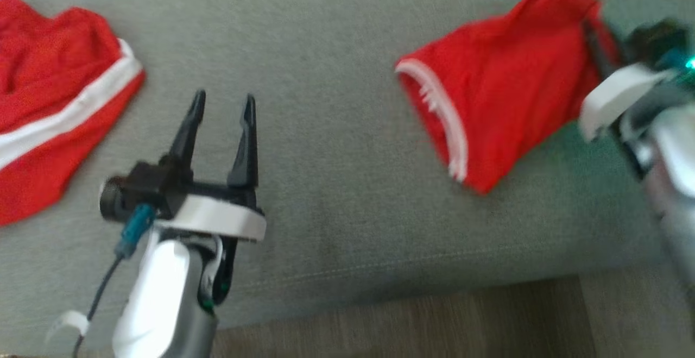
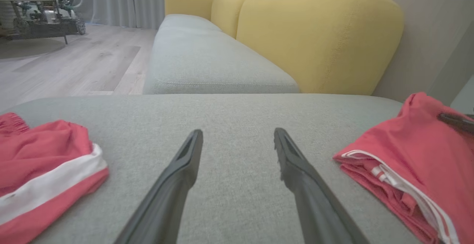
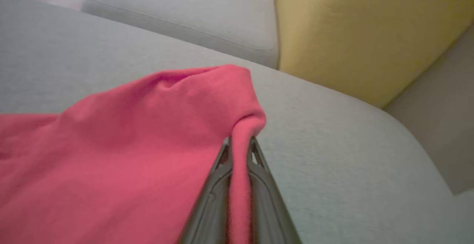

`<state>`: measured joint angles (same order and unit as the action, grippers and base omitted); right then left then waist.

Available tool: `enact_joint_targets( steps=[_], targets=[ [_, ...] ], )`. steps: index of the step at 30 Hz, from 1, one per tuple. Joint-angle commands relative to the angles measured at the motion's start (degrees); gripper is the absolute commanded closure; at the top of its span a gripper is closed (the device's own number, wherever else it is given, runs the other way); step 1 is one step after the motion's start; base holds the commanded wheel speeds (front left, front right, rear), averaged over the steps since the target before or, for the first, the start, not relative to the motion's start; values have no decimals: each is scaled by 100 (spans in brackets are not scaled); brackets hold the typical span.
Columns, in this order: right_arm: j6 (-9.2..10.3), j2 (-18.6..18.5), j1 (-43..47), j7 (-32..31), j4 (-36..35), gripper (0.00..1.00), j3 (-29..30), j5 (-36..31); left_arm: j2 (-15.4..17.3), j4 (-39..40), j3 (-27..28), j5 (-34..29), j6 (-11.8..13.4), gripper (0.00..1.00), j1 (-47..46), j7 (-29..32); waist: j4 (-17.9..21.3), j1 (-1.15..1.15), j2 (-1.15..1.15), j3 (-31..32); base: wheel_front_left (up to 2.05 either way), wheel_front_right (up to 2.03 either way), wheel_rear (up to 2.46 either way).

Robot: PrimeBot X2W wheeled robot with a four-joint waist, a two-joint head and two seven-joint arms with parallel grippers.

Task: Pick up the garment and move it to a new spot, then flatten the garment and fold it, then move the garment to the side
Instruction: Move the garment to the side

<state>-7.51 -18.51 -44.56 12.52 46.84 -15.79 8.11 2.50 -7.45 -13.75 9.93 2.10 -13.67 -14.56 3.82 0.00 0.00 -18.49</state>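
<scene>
Head view shows a red garment on the right part of a grey sofa seat. It has a white trim along one edge. Right wrist view shows the right gripper at a far corner of the garment. Its two dark fingers are shut tight on a pinch of red cloth, and the cloth bunches into a little hump just past the tips. The rest of the garment lies on the seat. The left gripper is over bare seat, between the garment and a second red cloth with a white stripe. Its fingers are wide apart and hold nothing. Left wrist view shows a yellow cushion behind the seat. The garment looks soft, thin and light. I think it will flop and hang down when it is lifted and will not stay flat. It looks folded over on itself, so the layers may slide apart. A pinch at one corner should be enough to carry it, but the loose end may drag on the seat. To make it flat, it would be better to hold two corners of the same edge, one in each gripper, and pull gently apart.
</scene>
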Motion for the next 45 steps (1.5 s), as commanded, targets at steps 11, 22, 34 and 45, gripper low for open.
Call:
enact_joint_targets(
  steps=[11, 22, 34, 45],
  targets=[
    [2, -570, -1060, 129, 369, 100, 937, 260, 49, 291, 361, -517, -430, 0, -867, -44, 751, 0, 0, -1129, 0, 0, 0],
    [2, -322, -1006, 227, 215, 100, 1541, -153, 57, 363, 425, -667, -573, 0, -1004, -44, 885, 0, 0, -1378, 0, 0, 0],
    [2, -110, -680, 239, -262, 0, 1699, -388, 41, 316, 454, -433, -485, 0, -819, -44, 609, 0, 0, -799, 0, 0, 0],
    [2, 606, 91, 202, -1413, 0, 1252, -99, 39, 311, 331, 79, -77, 0, -411, -44, 46, 0, 0, 225, 0, 0, 0]
  ],
)
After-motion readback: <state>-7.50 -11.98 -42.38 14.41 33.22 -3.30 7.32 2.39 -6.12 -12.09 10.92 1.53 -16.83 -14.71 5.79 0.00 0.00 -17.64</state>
